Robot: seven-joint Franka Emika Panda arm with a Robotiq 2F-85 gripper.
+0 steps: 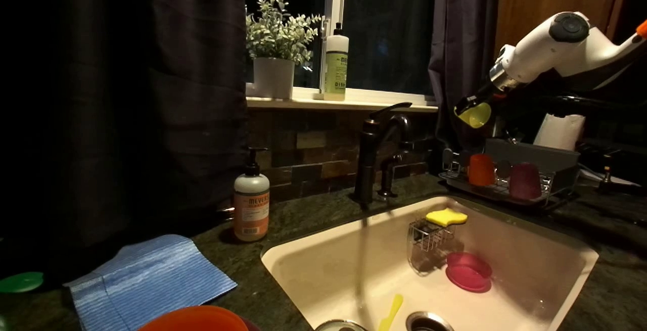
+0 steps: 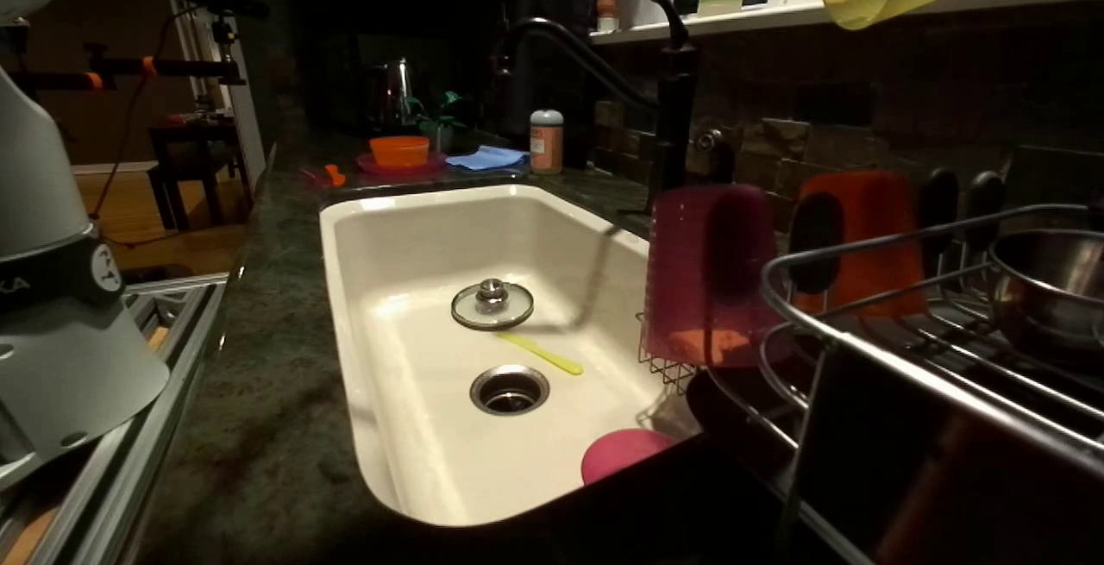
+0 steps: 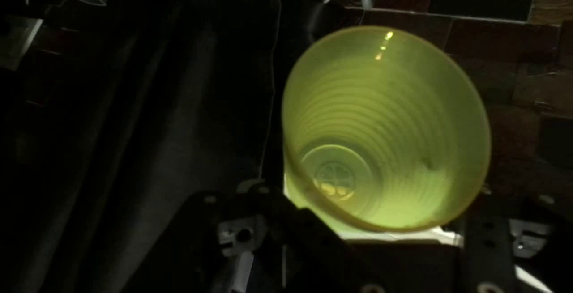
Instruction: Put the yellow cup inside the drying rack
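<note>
"While the yellow cup (image 1: 477,115) hangs tilted, higher than the drying rack (image 1: 495,193), what holds it?"

"The hand (image 1: 467,103), pinching it; the dim wrist view hides how securely."

"Risks?"

"A loose pinch could drop it; lowering askew could topple the orange cup (image 1: 481,170) there."

"Any words?"

"'Meyers' on the soap bottle (image 1: 251,207), 'Dish' on the windowsill bottle (image 1: 336,65)."

Translucent yellow cup (image 1: 477,115) tilted, midair, higher than the wire drying rack (image 1: 536,153); can't tell if directly over it.
</note>
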